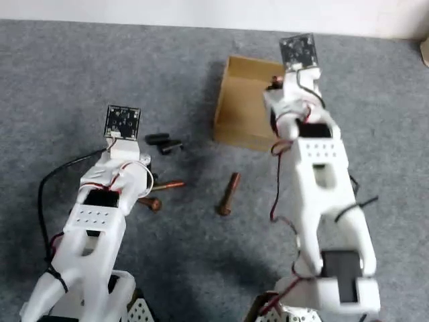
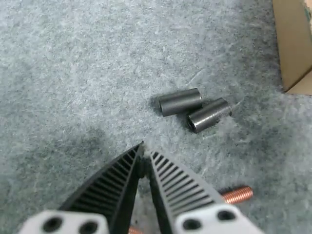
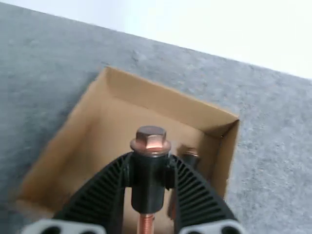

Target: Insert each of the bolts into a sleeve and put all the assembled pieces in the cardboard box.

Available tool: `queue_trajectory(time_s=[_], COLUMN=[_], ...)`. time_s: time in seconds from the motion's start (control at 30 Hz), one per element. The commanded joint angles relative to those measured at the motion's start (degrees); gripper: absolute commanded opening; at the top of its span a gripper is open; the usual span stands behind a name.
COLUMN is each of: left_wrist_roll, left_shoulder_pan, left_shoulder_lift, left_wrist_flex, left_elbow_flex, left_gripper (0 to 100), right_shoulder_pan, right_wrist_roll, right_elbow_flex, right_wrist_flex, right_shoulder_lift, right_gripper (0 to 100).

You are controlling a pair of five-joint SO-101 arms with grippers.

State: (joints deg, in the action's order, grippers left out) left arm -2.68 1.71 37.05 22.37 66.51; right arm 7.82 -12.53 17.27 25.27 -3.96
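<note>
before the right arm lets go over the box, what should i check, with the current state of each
1. Bolt seated in sleeve: ok. The assembled piece in the right end effector shows the head above the sleeve and thread below.
2. Piece above the cardboard box: ok.
3. Landing spot free: cannot tell. Another bolt head sits in the box just beyond it.
4. Left end effector away from the box: ok. It is shut, near the loose sleeves.
5. All parts assembled: not ok. Loose bolts lie on the table.
</note>
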Motion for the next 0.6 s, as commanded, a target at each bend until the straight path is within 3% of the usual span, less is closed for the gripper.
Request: queue_trajectory(time_s=[0.0,0.57], left_wrist_roll=[-0.53,-0.53], left_shoulder_pan=[0.48,-1.01], left_shoulder_lift=[-0.04,-0.13], left_wrist_flex=[-1.32,-1.32], left_elbow_flex=[-3.03,-2.95], left_gripper=[1,1], right_shoulder_pan=[-2.42,-2.68], right_wrist_roll=[-0.79,-0.79], right_elbow_flex=[-8.04,-13.58], right_wrist_flex=[-2.15,-2.15], right_shoulder_lift=[6.46,25.8], right_gripper=[0.5,0.9])
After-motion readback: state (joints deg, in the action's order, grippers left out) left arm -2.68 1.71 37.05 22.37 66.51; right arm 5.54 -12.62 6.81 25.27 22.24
